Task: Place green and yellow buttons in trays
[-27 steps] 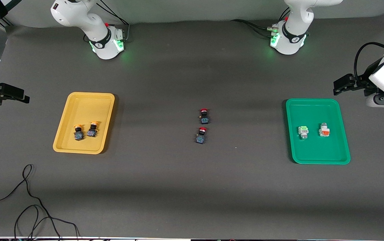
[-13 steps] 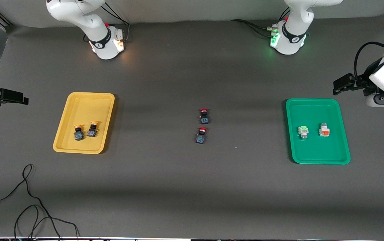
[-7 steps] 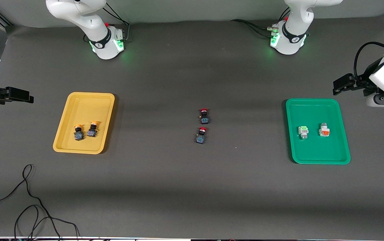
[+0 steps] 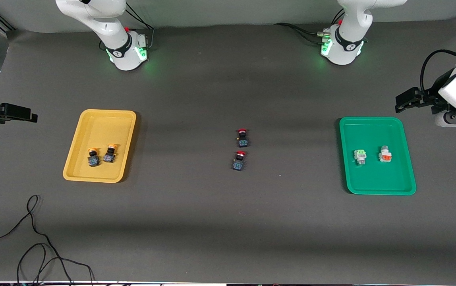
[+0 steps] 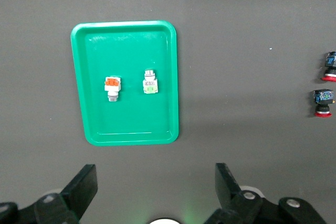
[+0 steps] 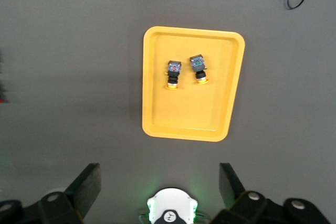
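The yellow tray (image 4: 105, 127) lies toward the right arm's end and holds two yellow-capped dark buttons (image 4: 93, 157) (image 4: 110, 153). The right wrist view shows this tray (image 6: 184, 124) and the buttons (image 6: 172, 74) (image 6: 199, 69). The green tray (image 4: 371, 131) lies toward the left arm's end and holds a white green-ended button (image 4: 360, 156) and a white orange-red-ended button (image 4: 385, 154). The left wrist view shows that tray (image 5: 131, 124) too. My left gripper (image 5: 156, 179) is open, empty and high up beside the green tray. My right gripper (image 6: 159, 177) is open, empty and high up beside the yellow tray.
Two red-capped dark buttons (image 4: 242, 137) (image 4: 239, 160) stand on the dark mat midway between the trays. A loose black cable (image 4: 33, 238) lies near the front camera at the right arm's end. The arm bases (image 4: 126, 51) (image 4: 341, 45) stand along the table's edge farthest from the camera.
My right gripper has wavered slightly in place. My left gripper, the buttons and the trays have not moved.
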Robot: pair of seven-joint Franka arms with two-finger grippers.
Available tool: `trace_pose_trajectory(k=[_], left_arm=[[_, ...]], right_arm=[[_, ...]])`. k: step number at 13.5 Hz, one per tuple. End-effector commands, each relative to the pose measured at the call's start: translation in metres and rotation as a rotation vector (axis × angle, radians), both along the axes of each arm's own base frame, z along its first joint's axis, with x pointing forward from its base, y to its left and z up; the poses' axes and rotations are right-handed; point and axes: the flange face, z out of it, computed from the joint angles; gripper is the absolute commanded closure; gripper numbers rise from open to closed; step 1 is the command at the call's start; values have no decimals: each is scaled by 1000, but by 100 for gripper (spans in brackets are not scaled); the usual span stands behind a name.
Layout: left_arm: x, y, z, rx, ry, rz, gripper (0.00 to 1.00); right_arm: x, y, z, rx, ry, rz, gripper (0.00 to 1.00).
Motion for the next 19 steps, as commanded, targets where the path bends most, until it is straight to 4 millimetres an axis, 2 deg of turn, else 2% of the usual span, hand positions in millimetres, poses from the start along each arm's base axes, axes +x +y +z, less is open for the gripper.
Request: trace_pose_trajectory(k=[1, 3, 6, 8, 9, 13, 17, 19], left_arm=[[-5, 0, 8, -13, -5, -8, 0], [-5, 0, 9, -13, -8, -9, 0], [-4, 0, 9, -13, -9, -8, 0], [-4, 0, 9, -13, -9, -8, 0], [-5, 0, 10, -12, -9, -8, 0], [-5, 0, 10, -10, -9, -10, 0], [-7, 2, 13, -1, -13, -18, 0], [-9, 2, 14, 2, -13, -30, 0]], right_arm=[[-18, 14, 12, -46, -37, -3, 0], [-31, 10, 12, -57, -82, -15, 0], [-40, 12, 10, -62, -106, -8, 0], [-63, 22, 22, -79, -145, -4, 0], [-67, 28, 24, -83, -162, 5, 0], [-68, -5, 24, -1, -175, -73, 0], [-66, -13, 38, 0, -207, -89, 0], [-65, -14, 37, -6, -204, -88, 0]])
